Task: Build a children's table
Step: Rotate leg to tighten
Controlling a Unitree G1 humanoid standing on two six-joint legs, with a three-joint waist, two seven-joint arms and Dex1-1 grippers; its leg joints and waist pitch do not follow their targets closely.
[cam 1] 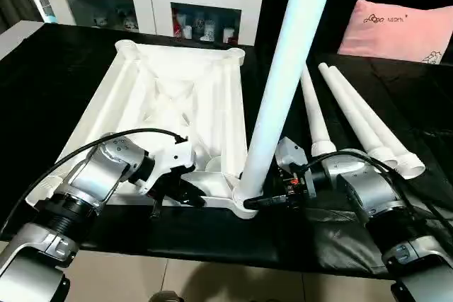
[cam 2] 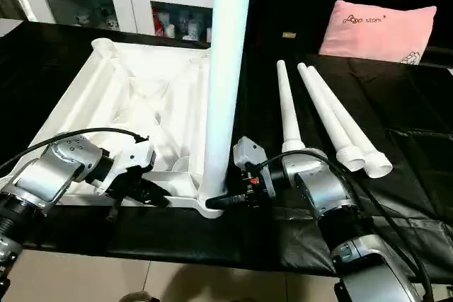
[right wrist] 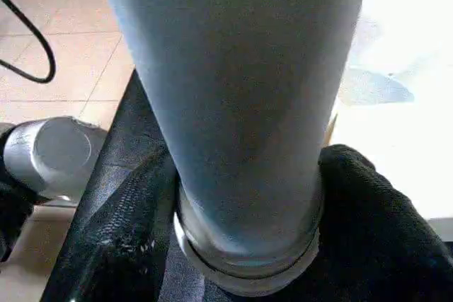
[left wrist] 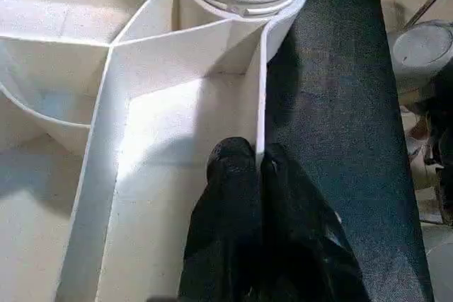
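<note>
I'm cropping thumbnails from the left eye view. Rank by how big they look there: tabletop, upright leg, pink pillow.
1. tabletop
2. upright leg, enlarged by its nearness to the camera
3. pink pillow, partly cut off at the edge

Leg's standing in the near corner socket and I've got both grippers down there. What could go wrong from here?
1. The upright leg is tall and the right gripper clasps only its base; if it isn't fully seated in the socket it could tip when let go.
2. The left gripper pinches just the thin rim of the tabletop, a hold that could slip if the leg gets twisted.
3. Three loose legs lie beside the right arm and could get knocked.
</note>
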